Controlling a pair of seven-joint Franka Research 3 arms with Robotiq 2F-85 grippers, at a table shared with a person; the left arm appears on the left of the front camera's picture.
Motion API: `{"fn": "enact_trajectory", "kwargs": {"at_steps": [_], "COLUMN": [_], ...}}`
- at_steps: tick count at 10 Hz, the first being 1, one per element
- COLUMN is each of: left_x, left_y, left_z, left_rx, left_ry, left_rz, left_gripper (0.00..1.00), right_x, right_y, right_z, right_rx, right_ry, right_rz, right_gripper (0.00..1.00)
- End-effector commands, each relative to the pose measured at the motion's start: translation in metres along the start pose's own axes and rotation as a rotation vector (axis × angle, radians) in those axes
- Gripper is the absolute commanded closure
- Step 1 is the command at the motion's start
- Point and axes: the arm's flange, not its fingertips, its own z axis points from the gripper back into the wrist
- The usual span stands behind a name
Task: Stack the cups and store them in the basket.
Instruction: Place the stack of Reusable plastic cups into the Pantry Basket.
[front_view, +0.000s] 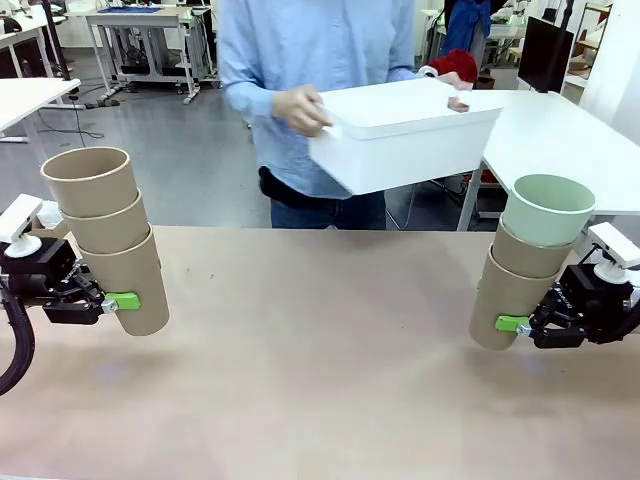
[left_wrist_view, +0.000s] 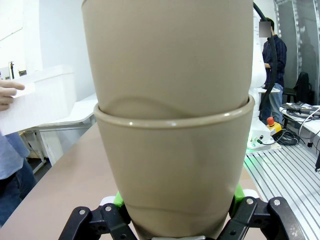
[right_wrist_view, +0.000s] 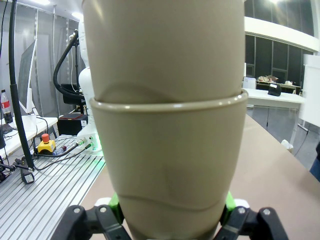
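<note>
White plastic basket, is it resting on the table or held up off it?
Held up, tilted: the person's hand grips the white rectangular plastic basket in the air.

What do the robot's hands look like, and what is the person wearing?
The left gripper and right gripper are both black, with jointed fingers ending in bright green pads. A white block sits on each, and a thick black cable loops from the left one. The person wears a light blue long-sleeved shirt.
</note>
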Motion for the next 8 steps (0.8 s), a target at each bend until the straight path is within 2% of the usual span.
{"fn": "enact_trajectory", "kwargs": {"at_steps": [1, 8], "left_x": [0.0027, 0.0027], "left_y": [-0.0002, -0.0002], "left_z": [-0.0002, -0.0002], "left_rx": [-0.003, -0.003], "left_ry": [-0.005, -0.005], "left_rz": [-0.009, -0.009], "left_gripper": [0.15, 0.15], "right_x": [0.0036, 0.0036], "right_y": [-0.0031, -0.0031], "right_z": [-0.0027, -0.0027], "right_rx": [-0.016, -0.016], "right_ry": [-0.013, -0.013], "right_rz": [0.010, 0.010], "right_gripper": [0.17, 0.17]}}
